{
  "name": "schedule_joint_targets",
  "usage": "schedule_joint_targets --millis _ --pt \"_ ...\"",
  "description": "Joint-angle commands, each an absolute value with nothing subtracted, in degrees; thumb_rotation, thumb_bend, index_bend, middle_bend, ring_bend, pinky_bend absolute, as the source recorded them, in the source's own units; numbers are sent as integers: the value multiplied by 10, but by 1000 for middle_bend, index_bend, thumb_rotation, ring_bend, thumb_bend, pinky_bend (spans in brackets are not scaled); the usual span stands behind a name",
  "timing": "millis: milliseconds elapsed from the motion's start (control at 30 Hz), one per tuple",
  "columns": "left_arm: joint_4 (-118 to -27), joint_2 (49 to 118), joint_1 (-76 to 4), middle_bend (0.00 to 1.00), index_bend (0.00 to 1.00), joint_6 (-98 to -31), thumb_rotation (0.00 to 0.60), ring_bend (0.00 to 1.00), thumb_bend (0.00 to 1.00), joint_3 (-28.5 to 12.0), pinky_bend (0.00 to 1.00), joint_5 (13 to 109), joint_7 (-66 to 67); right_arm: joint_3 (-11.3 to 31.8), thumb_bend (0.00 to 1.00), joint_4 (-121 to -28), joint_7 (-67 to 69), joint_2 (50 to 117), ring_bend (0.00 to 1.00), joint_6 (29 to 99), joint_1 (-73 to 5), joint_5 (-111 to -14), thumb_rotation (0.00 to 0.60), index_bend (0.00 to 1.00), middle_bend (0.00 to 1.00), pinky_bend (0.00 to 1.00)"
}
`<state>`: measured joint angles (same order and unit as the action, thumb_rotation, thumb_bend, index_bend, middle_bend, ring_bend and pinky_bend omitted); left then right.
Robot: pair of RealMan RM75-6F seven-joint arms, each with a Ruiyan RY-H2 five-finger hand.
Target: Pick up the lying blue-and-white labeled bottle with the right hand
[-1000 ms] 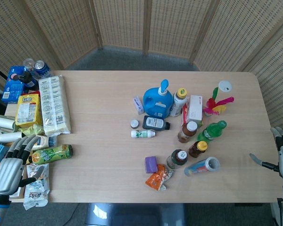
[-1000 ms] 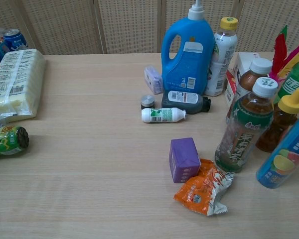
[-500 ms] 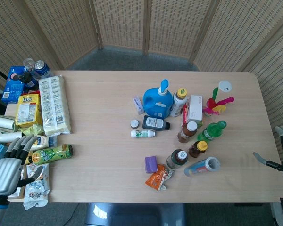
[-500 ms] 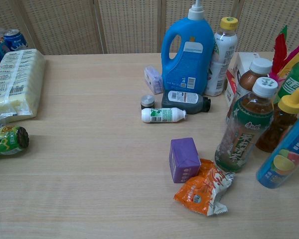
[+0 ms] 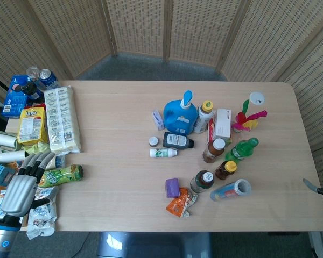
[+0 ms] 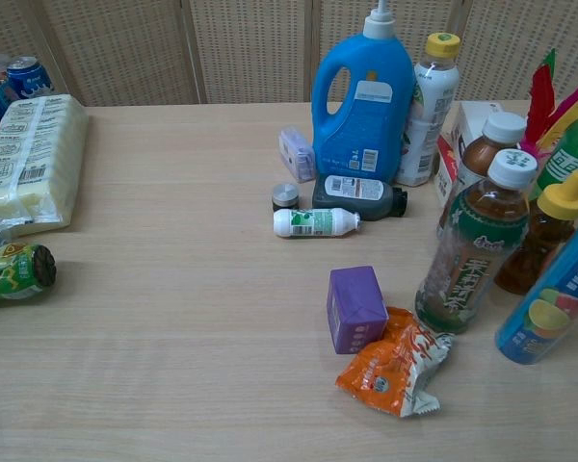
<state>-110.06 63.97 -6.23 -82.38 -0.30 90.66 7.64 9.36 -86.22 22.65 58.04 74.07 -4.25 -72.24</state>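
The blue-and-white labeled bottle (image 5: 230, 190) stands upright at the right of the table, its open white end facing up; the chest view shows it at the right border (image 6: 551, 300). Only one finger of my right hand (image 5: 315, 188) shows, reaching in over the table's right edge and well apart from the bottle; it holds nothing. My left hand (image 5: 22, 185) hovers with fingers spread over the snack packs at the table's left edge, next to a lying green bottle (image 5: 60, 175).
Upright tea bottles (image 5: 202, 181) (image 5: 226, 169) (image 5: 213, 150) and a green bottle (image 5: 242, 149) stand close behind the blue-and-white bottle. A purple box (image 5: 172, 187) and an orange packet (image 5: 182, 203) lie to its left. A blue detergent jug (image 5: 178, 115) stands further back.
My right hand has drawn away to the right, nearly out of the head view. My left hand has shifted slightly to the right. The objects have not moved.
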Motion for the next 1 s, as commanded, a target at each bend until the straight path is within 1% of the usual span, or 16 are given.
schedule_joint_targets --millis 33,267,700,1000 --pt "-1103 643 -67 0 0 -819 600 0 379 -6 0 904 81 81 153 -848 279 565 0 727 -29 -738 476 0 0 0" --pt "-1107 647 -74 0 0 -811 600 0 379 -8 0 900 91 63 153 -846 311 559 0 716 -26 -765 476 0 0 0" --pt "-1104 647 -71 0 0 -816 600 0 381 -2 0 896 90 52 155 -847 306 564 0 697 -38 -779 477 0 0 0" --pt "-1107 649 -77 0 0 -811 600 0 378 -3 0 895 97 37 155 -854 303 565 0 710 -29 -797 474 0 0 0"
